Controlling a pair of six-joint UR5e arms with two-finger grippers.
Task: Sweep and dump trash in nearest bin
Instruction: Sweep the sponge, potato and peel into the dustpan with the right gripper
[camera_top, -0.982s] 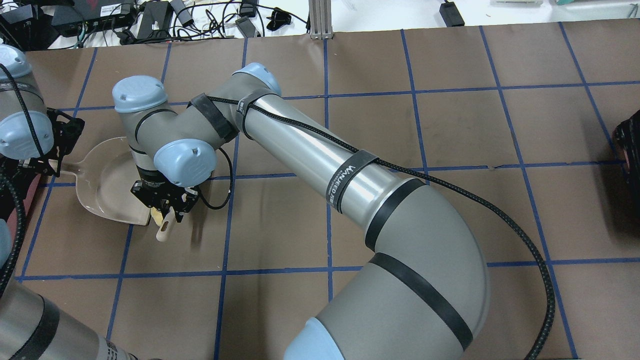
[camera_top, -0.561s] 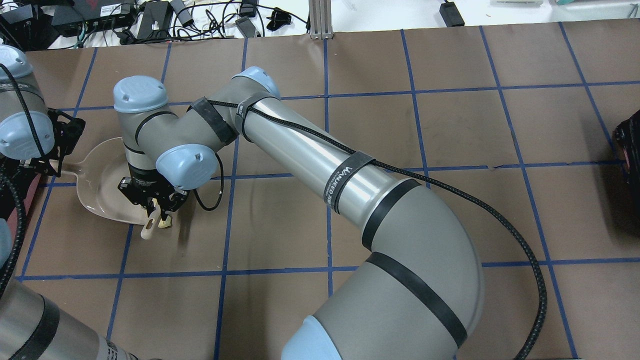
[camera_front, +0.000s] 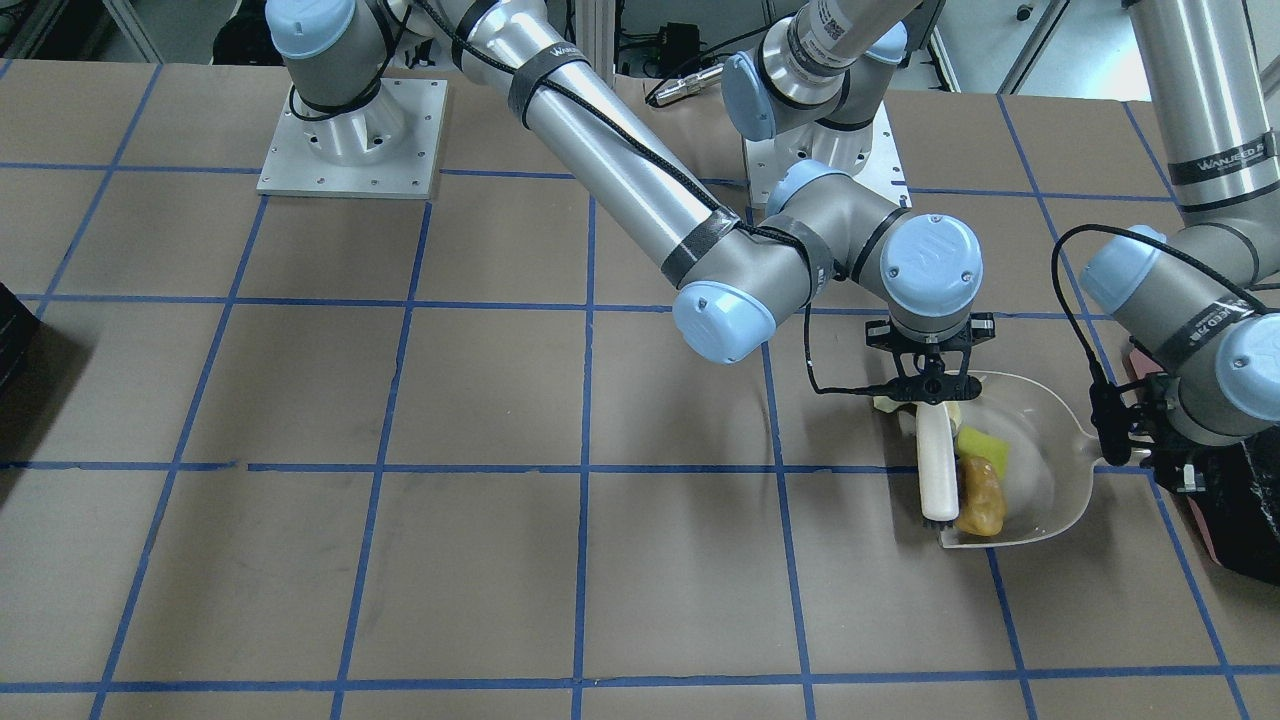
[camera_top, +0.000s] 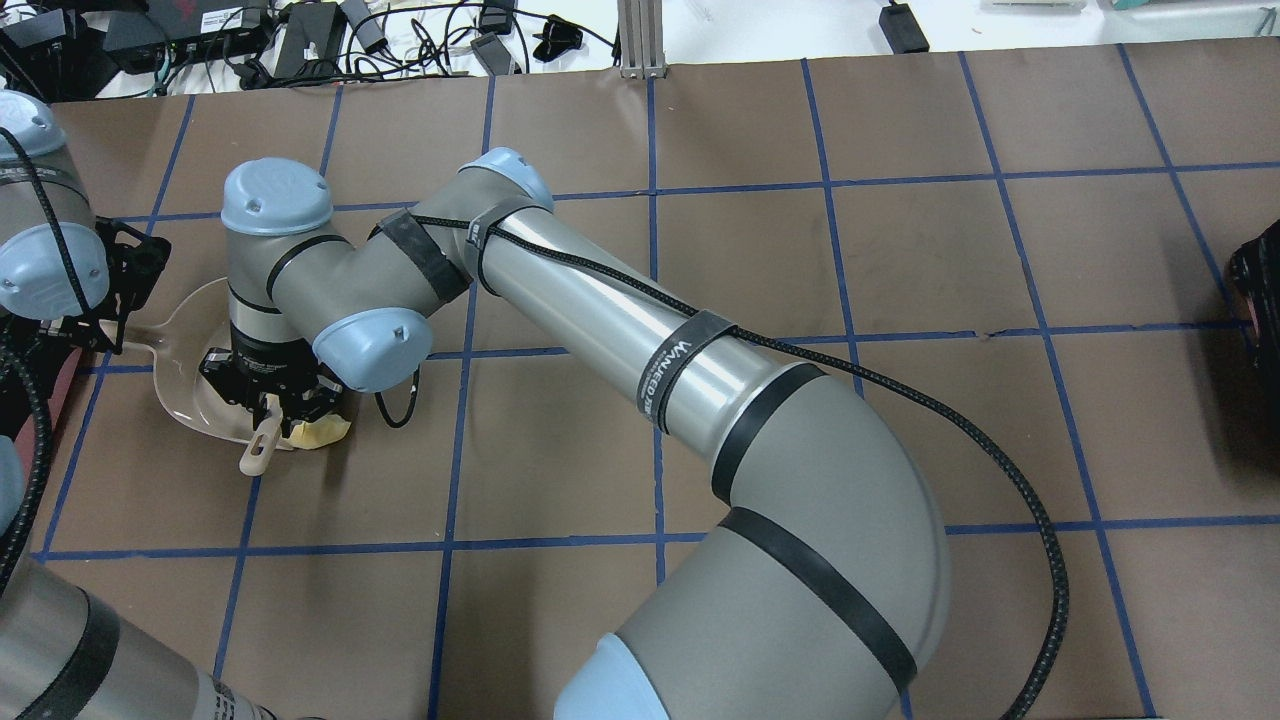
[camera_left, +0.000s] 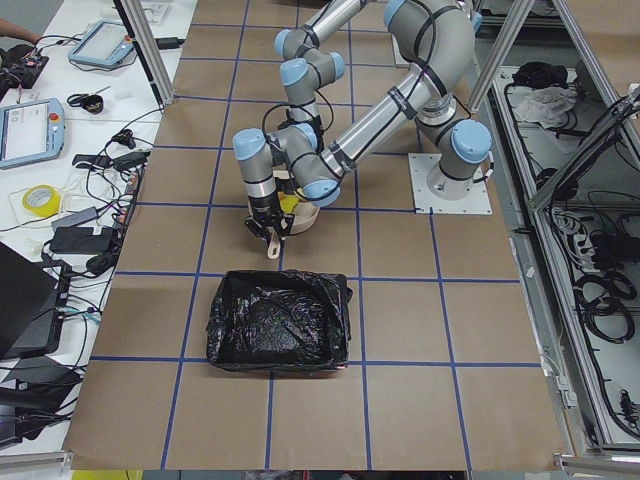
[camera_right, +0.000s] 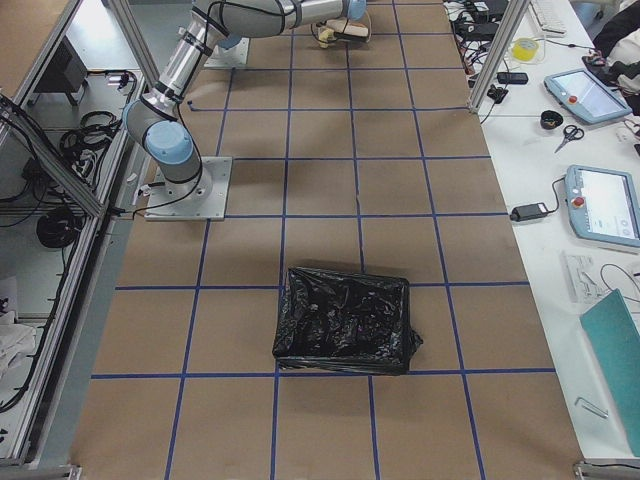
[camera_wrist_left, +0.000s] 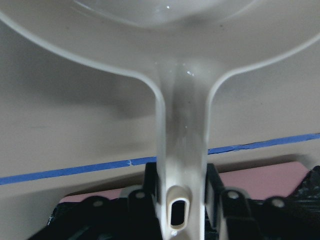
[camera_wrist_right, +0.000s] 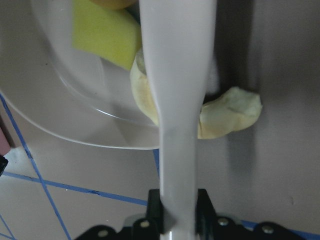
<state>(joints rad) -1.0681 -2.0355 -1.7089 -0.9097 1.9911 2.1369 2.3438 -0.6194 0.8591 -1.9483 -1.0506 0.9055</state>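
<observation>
At the dustpan (camera_front: 1055, 480) rim, peel (camera_wrist_right: 230, 112) lies half in — right gripper (camera_front: 930, 390) grips brush (camera_front: 937, 470), left gripper (camera_wrist_left: 181, 197) the handle (camera_wrist_left: 182, 130) — you sweep inward next.

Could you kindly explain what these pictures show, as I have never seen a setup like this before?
Two grey robot arms work at a brown gridded table, filmed from above, opposite, both ends and each wrist. The left pincer grips the white plastic dustpan by its handle; the right pincer grips a white-handled brush. A yellow-green sponge cube and an orange-brown lump lie in the pan; a pale cream peel sits at its lip. A black-bag-lined bin stands nearby.
</observation>
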